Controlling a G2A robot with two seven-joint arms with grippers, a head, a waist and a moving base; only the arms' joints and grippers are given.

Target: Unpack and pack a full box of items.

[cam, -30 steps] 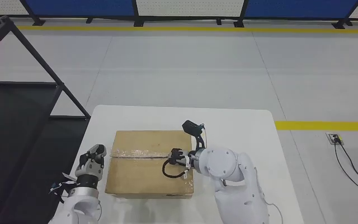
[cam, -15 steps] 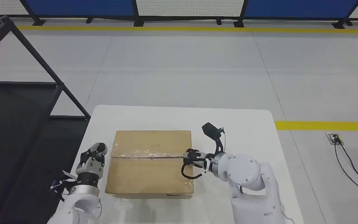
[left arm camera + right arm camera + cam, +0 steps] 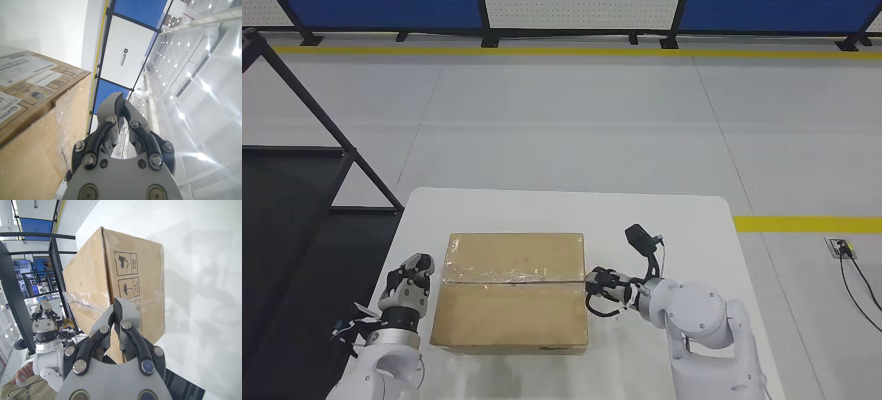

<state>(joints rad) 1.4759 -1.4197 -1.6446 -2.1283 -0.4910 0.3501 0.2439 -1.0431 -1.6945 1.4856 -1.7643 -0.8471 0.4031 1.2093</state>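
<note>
A closed brown cardboard box [image 3: 512, 290], its top seam sealed with clear tape [image 3: 504, 277], lies in the middle of the white table [image 3: 682, 225]. My right gripper [image 3: 593, 289] is shut and empty, just off the box's right side at the height of the seam. The right wrist view has that gripper [image 3: 115, 310] in front of the box [image 3: 90, 275] end face with its printed handling marks. Beside the left side of the box, my left gripper [image 3: 418, 264] is shut on nothing. In the left wrist view it [image 3: 121, 101] points past the box [image 3: 34, 106] corner toward the ceiling.
A black metal frame [image 3: 312, 130] stands off the table's left side. There is bare table behind the box and to the right of my right arm. The left gripper [image 3: 43, 308] appears beyond the box in the right wrist view.
My right gripper has drawn back to the right, from over the box's top near the seam to just off its right edge. The left gripper has hardly moved.
</note>
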